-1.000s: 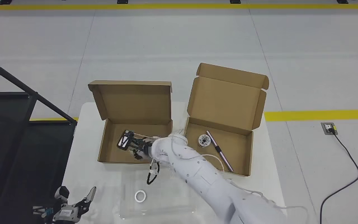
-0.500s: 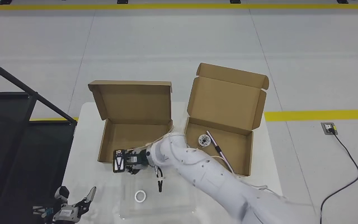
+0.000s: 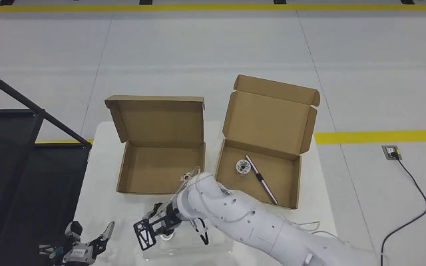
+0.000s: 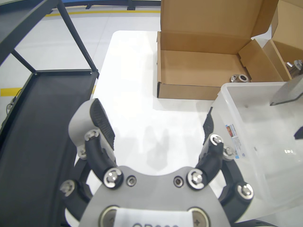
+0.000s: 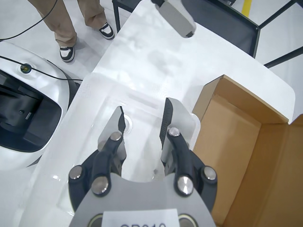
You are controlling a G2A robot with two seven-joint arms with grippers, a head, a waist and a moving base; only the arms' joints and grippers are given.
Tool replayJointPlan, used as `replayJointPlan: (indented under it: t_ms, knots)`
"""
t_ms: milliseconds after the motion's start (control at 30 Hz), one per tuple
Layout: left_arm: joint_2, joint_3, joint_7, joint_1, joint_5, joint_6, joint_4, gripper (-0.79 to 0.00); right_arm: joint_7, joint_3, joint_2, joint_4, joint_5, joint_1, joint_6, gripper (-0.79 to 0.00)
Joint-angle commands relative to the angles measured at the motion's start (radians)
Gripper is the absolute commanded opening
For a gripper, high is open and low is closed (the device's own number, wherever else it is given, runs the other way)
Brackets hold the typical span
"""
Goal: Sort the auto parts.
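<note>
Bright, even light; soft shadows on table (image 4: 127, 76)

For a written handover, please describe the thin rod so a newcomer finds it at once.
On the white table stand two open cardboard boxes; look in the right box. The rod lies slantwise on its floor, long and thin, unlike the small round part beside it.

txt chk | I can't read any print | clear bin (image 4: 251, 84) wall: small sticker (image 4: 233, 132), colour pic + lines of print, too small to make out | left gripper (image 4: 152, 112) base: L tag (image 4: 153, 222), white, chars cut by frame edge | right gripper (image 5: 144, 106) base: R tag (image 5: 140, 218), white, chars cut likewise
</note>
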State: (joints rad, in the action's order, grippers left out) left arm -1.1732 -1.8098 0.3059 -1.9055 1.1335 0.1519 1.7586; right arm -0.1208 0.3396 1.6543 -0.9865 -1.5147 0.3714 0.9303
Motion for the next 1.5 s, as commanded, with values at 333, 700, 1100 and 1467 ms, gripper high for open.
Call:
replayJointPlan:
  t_ms: [333, 700, 1100, 1467]
  knots:
    - [0.000, 0.000, 0.000, 0.000, 0.000, 0.000, 0.000, 0.000, -0.057, 0.017, -0.003, -0.012, 0.030, 0.019, -0.016, 0.000]
    - [0.002, 0.031, -0.002, 0.028, 0.073, 0.081, -0.025, 0.000, -0.084, 0.026, -0.005, -0.021, 0.002, 0.066, -0.031, 0.000]
    - [-0.001, 0.114, -0.002, 0.114, 0.234, 0.042, -0.112, 0.000, -0.282, 0.031, 0.038, 0.011, 0.062, 0.131, -0.157, 0.000]
    - [-0.010, 0.184, -0.013, 0.155, 0.291, 0.000, -0.148, 0.000, -0.327, 0.034, 0.067, 0.083, 0.067, 0.150, -0.197, 0.000]
